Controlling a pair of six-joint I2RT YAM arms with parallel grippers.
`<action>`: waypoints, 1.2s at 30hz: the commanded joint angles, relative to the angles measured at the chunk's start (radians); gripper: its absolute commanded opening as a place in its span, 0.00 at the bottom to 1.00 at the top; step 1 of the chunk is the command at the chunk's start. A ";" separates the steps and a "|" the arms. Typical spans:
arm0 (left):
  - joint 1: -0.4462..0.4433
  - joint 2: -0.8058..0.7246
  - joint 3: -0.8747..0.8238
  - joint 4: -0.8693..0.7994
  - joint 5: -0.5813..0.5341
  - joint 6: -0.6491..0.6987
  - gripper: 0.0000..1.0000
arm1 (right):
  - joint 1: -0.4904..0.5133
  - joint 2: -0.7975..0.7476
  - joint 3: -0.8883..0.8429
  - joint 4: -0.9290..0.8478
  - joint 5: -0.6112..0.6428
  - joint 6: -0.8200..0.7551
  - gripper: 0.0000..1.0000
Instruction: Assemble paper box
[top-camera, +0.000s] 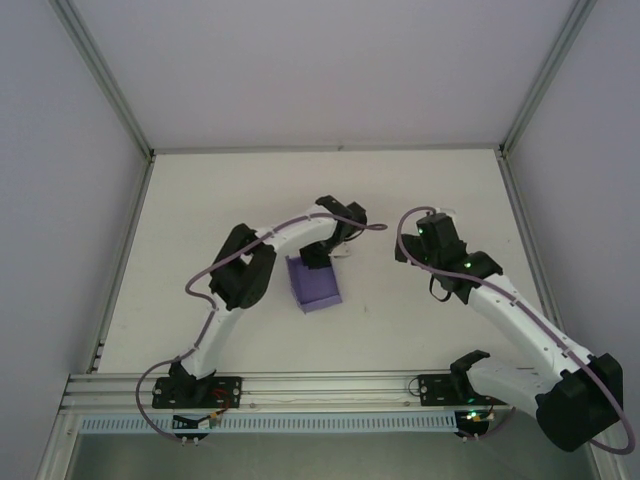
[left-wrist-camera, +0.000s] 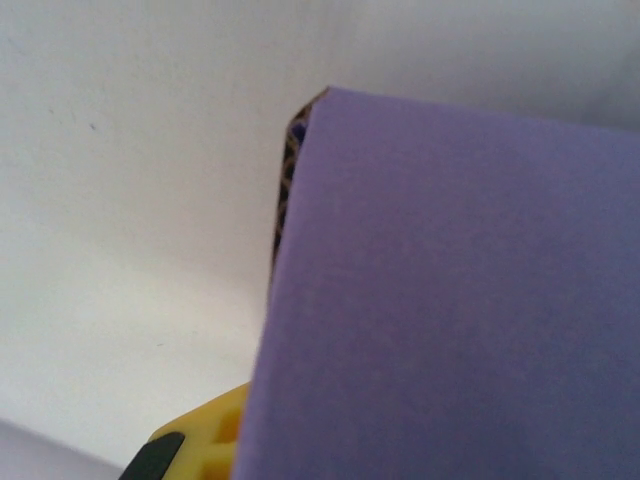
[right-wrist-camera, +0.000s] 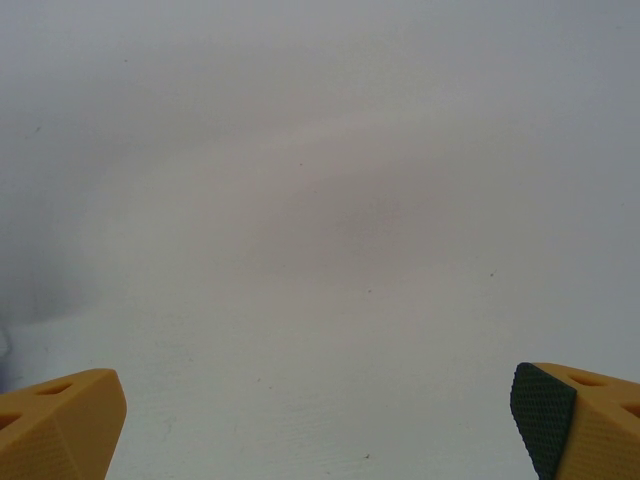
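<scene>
The lavender paper box (top-camera: 315, 285) lies at mid-table as a small, partly folded shape with a raised wall on its left. My left gripper (top-camera: 320, 256) sits at its far edge. In the left wrist view the purple card (left-wrist-camera: 450, 300) is very close and covers the jaws. One yellow finger (left-wrist-camera: 205, 448) pokes out under its left edge, set well inward, so the gripper looks shut on the card. My right gripper (top-camera: 428, 233) hovers to the right, apart from the box. It is wide open (right-wrist-camera: 318, 420) over bare table, with nothing between its fingers (right-wrist-camera: 60, 420).
White walls and metal frame posts (top-camera: 110, 90) enclose the white table (top-camera: 200, 200) on three sides. An aluminium rail (top-camera: 320, 385) carrying both arm bases runs along the near edge. Open tabletop lies behind and to both sides of the box.
</scene>
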 joint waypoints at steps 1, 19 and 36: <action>-0.024 0.097 0.020 0.065 -0.163 -0.071 0.02 | -0.010 -0.027 -0.022 0.021 0.024 0.004 1.00; -0.059 0.082 -0.182 0.390 -0.422 -0.285 0.04 | -0.047 -0.067 -0.080 0.067 0.003 0.017 1.00; -0.059 -0.261 -0.184 0.296 -0.063 -0.173 1.00 | -0.049 -0.118 -0.089 0.073 -0.111 -0.037 1.00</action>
